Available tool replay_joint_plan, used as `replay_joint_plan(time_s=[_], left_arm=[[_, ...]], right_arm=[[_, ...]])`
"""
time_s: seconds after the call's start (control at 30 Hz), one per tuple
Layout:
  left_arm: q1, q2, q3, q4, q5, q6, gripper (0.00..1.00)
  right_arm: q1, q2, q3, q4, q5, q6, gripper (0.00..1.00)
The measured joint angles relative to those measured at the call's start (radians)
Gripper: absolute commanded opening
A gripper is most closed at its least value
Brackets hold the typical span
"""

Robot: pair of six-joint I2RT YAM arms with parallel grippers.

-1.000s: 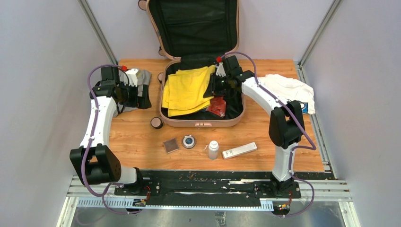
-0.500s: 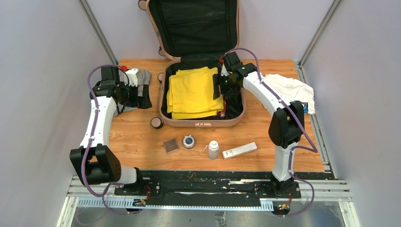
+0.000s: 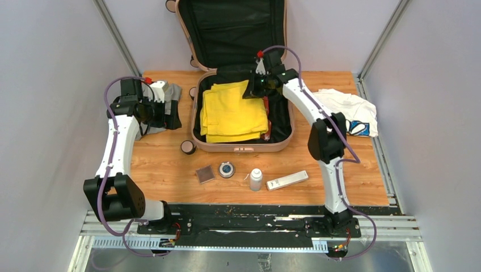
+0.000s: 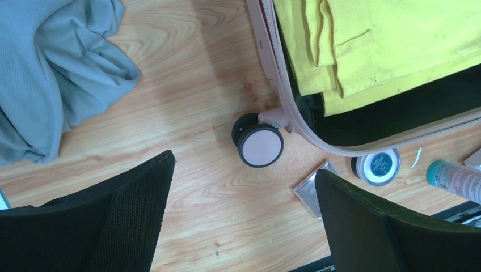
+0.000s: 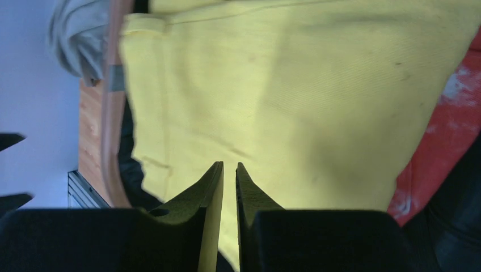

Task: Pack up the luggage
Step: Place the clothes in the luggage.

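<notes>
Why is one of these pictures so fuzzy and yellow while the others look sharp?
Right wrist view: the yellow cloth fills most of the frame and looks soft and slightly blurred. Left wrist view: the wood grain and the luggage wheel are crisp. Top external view: even light, only faint shadows.

- I am working in what is looking like a robotics lab cell rather than a home.
- Plain pale grey wall panels [image 3: 51, 113] are closing me in on three sides, framed by bare aluminium posts [image 3: 117, 37].
- My white-and-black jointed left arm [image 3: 118, 144] and matching right arm [image 3: 336, 190] are standing bolted to a black base plate [image 3: 249, 218] beside a silver slotted metal rail [image 3: 227, 245], at the near edge of a wood-grain tabletop [image 3: 164, 170].
- Exposed purple cables [image 3: 105, 102] are running along both arms.
</notes>
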Motion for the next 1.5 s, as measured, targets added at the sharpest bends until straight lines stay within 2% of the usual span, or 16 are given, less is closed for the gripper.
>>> replay_joint_plan(time_s=[0.2,0.27,0.37,0.47,0.6,0.73,0.83,1.07,1.17,1.37,1.43,1.5], left_arm=[[0.000,-0.003,0.000,0.000,-0.007,0.005,1.00],[0.000,-0.003,0.000,0.000,-0.009,0.006,1.00],[0.000,-0.003,0.000,0.000,-0.009,0.008,1.00],[0.000,-0.003,0.000,0.000,-0.010,0.010,1.00],[0.000,-0.005,0.000,-0.001,-0.012,0.013,1.00],[0.000,-0.013,0.000,-0.002,-0.012,0.013,1.00],[0.000,-0.023,0.000,-0.001,-0.012,0.013,1.00],[0.000,-0.029,0.000,-0.002,-0.013,0.014,1.00],[0.000,-0.031,0.000,-0.002,-0.014,0.017,1.00],[0.000,-0.048,-0.002,-0.004,-0.030,0.025,1.00],[0.000,-0.059,-0.002,-0.007,-0.032,0.028,1.00],[0.000,-0.069,-0.002,-0.009,-0.034,0.031,1.00]], right_arm=[[-0.077,0.195,-0.097,0.129,-0.092,0.125,0.16],[-0.088,0.197,-0.112,0.153,-0.124,0.153,0.25],[-0.071,0.158,-0.122,0.177,-0.084,0.166,0.41],[-0.040,0.099,-0.159,0.222,-0.034,0.178,0.46],[0.042,0.031,-0.144,0.315,0.002,0.201,0.42],[0.130,0.100,0.051,0.385,-0.026,0.252,0.31],[0.169,0.163,0.084,0.436,-0.053,0.298,0.30],[0.174,0.357,0.035,0.487,-0.082,0.383,0.31],[0.172,0.360,0.061,0.483,-0.092,0.393,0.41],[0.168,0.346,0.157,0.364,-0.123,0.355,0.68],[0.159,0.301,0.129,0.336,-0.129,0.336,0.78],[0.140,0.204,0.031,0.315,-0.132,0.312,0.88]])
